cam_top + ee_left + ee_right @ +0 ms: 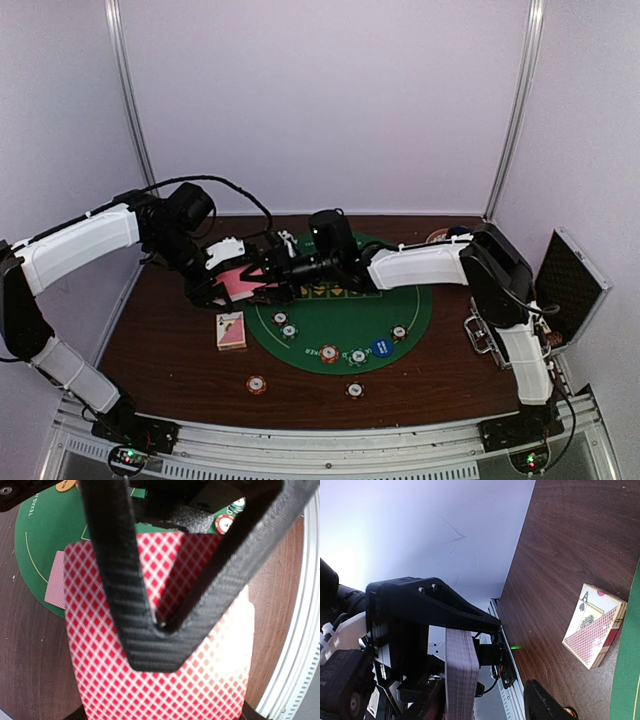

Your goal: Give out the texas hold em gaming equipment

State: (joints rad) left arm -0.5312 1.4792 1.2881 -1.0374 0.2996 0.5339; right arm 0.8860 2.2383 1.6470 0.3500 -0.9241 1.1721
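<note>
Left wrist view: the left tool (161, 626) is closed on the pink-backed card deck (165, 680), above the green mat (45, 540) edge. Close beside the deck, the right tool (268, 275) is open.

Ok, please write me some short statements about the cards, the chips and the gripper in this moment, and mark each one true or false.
1. The left gripper is closed on a deck of cards. True.
2. The card box lies in the middle of the green mat. False: it lies on the wooden table, beside the edge of the mat.
3. A blue button lies on the green mat. True.
4. Every chip is on the green mat. False: two chips lie on the bare wood in front of it.
</note>
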